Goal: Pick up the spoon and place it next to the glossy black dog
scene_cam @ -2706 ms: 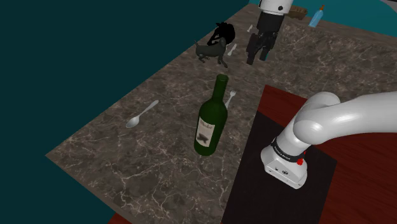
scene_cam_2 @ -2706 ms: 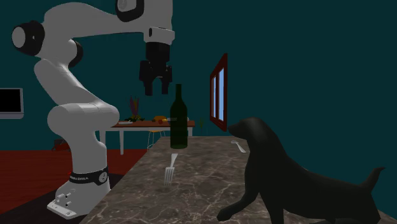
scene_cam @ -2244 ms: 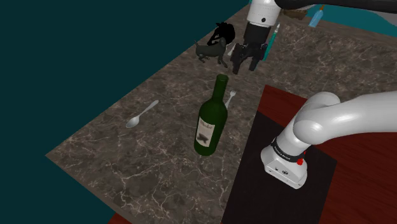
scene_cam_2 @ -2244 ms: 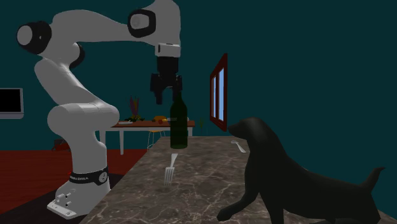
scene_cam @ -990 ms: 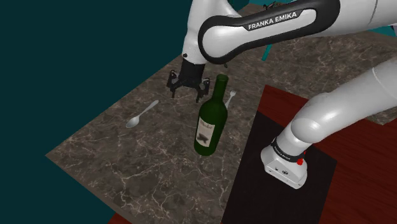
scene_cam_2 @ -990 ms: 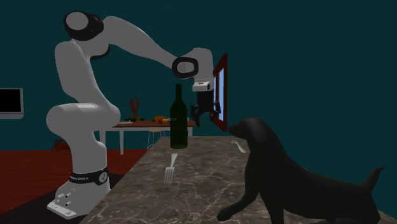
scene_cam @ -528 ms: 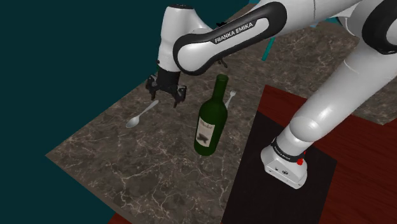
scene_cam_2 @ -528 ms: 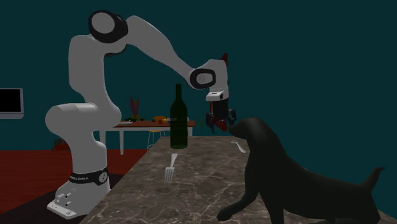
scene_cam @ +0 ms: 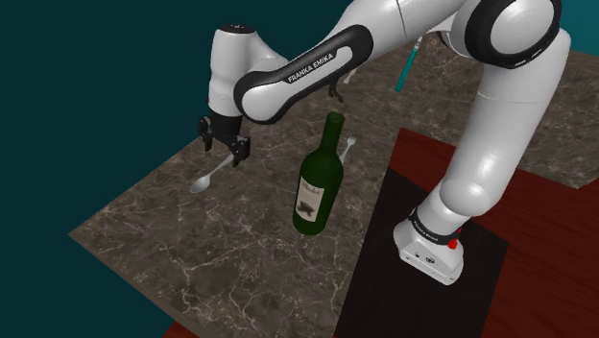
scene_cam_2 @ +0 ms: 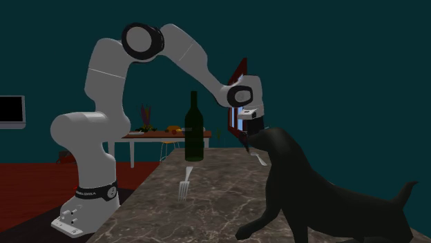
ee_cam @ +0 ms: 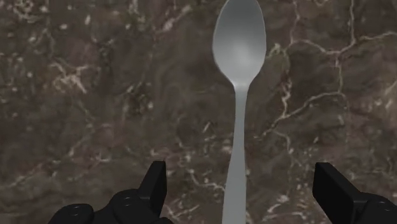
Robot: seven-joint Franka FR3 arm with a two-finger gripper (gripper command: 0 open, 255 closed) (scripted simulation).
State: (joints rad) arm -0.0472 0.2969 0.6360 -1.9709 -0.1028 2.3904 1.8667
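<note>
A grey spoon (scene_cam: 203,181) lies flat on the dark marble table (scene_cam: 192,250), near the edge at the shoulder view's left. My gripper (scene_cam: 224,151) hangs just above its handle, open. In the wrist view the spoon (ee_cam: 238,76) points away from the hand. Its handle runs between the two spread fingers (ee_cam: 154,182), which do not touch it. The gripper (ee_cam: 242,183) holds nothing. The glossy black dog (scene_cam_2: 311,193) stands close to the second exterior camera. There its head covers part of the gripper (scene_cam_2: 249,135), and the spoon (scene_cam_2: 260,159) lies by its chest.
A green wine bottle (scene_cam: 318,181) stands upright mid-table, a little way from the gripper toward the stand. A fork (scene_cam: 348,146) lies just beyond it. The table's edge runs close to the spoon. A teal object (scene_cam: 408,63) shows behind the arm.
The arm has swung from beside the dog, across the table past the bottle, to above the spoon's handle, and come down lower. The fingers have stayed open. Nothing else has moved.
</note>
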